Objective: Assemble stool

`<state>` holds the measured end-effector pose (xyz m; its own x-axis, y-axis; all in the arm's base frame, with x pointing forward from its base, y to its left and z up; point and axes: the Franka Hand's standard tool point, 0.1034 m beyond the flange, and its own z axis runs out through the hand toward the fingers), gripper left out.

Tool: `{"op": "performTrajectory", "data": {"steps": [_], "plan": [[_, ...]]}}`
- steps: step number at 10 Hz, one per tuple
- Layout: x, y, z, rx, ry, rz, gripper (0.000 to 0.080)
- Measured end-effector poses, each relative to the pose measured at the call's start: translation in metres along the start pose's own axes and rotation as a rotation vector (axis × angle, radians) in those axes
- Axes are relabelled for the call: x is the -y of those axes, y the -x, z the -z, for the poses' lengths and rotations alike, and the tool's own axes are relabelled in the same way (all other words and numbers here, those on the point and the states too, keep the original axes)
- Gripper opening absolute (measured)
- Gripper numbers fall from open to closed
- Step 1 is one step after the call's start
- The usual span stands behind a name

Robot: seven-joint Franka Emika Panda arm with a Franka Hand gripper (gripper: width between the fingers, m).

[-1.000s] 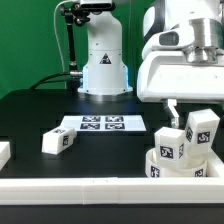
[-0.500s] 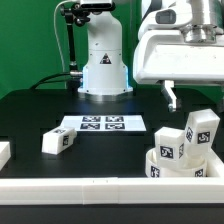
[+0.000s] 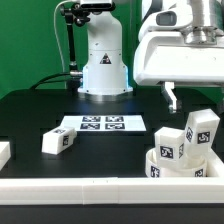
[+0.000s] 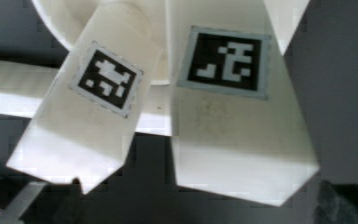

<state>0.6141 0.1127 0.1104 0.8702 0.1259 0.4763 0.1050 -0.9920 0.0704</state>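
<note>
Your end effector [image 3: 172,97] hovers above the seat [image 3: 185,172]; spread or pressed together, can't tell. Descend off-line and you risk clipping a socketed leg [image 3: 202,130], loosening it.

No words, brands or numbers can be read; the only signs are a triangular one on the robot base and black-and-white square tags on the marker board [image 3: 100,124], the loose leg [image 3: 58,142], the 2 upright legs [image 3: 170,145] and the seat [image 3: 186,171].

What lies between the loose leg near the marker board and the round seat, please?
In the exterior view, that stretch is bare black table: nothing lies between the loose leg and the seat. The marker board sits farther back.
</note>
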Motion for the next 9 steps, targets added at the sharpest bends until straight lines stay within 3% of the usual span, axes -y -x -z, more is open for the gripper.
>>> {"op": "performTrajectory", "data": {"steps": [5,6,8,9], "plan": [[0.005,0.002,0.003,0.034,-0.013,0.0,0.0649],[0.007,0.008,0.001,0.122,-0.016,-0.002,0.0649],[0.009,0.004,0.002,0.226,-0.022,-0.005,0.0649],[0.014,0.012,0.004,0.32,-0.023,-0.016,0.0649]]}}
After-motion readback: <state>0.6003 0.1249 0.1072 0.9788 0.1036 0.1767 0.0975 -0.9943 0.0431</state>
